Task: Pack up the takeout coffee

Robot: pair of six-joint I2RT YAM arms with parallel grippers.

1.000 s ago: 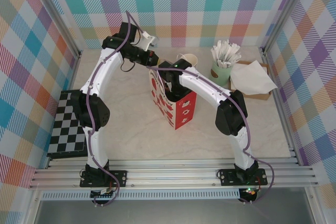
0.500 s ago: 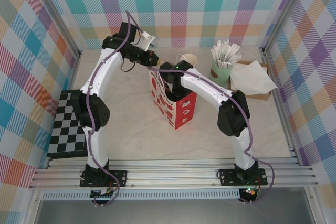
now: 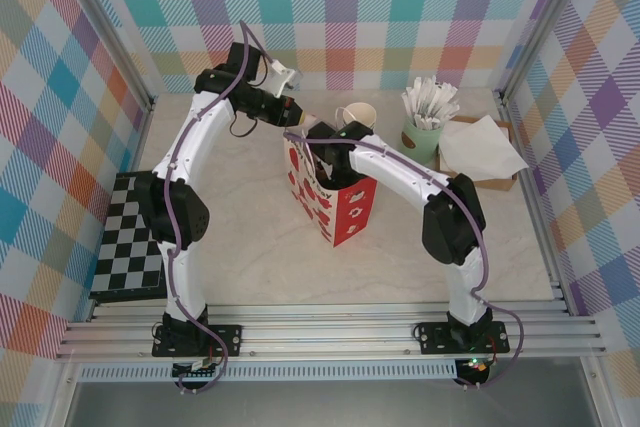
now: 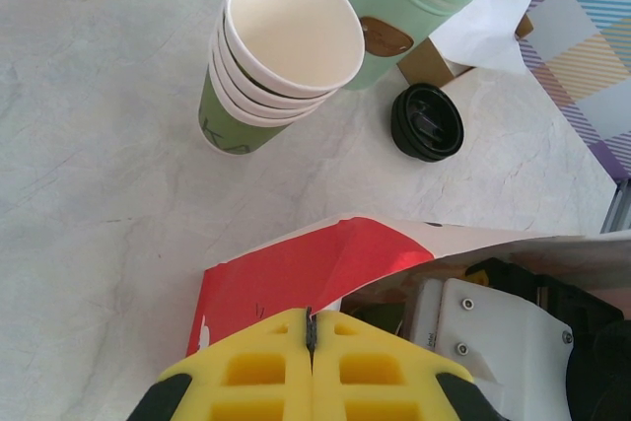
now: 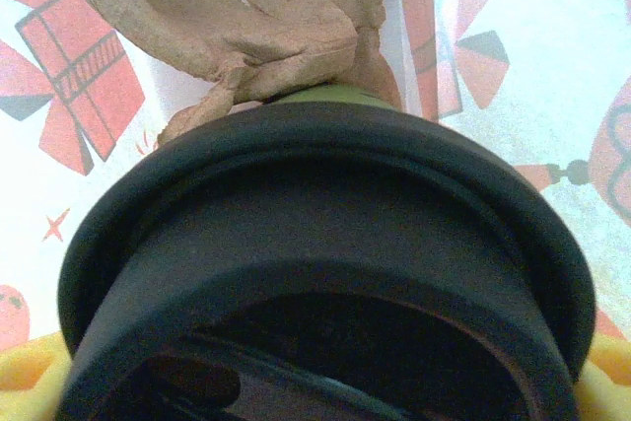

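left gripper [image 4: 311, 330] pinched shut on rim of red paper bag [image 4: 296, 268] | right gripper [image 5: 315, 382] clasps takeout coffee [image 5: 325, 204] inside it

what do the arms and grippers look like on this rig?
Both the left arm and right arm have white link shells, bulky black joint housings and a purple cable routed along them, on black base plates. The left gripper has blocky yellow fingers with rectangular cut-outs.

Stacked cups [image 4: 281, 56], sachet pot [image 4: 394, 7], loose lid [image 4: 427, 122], checkerboard [image 3: 125, 247]
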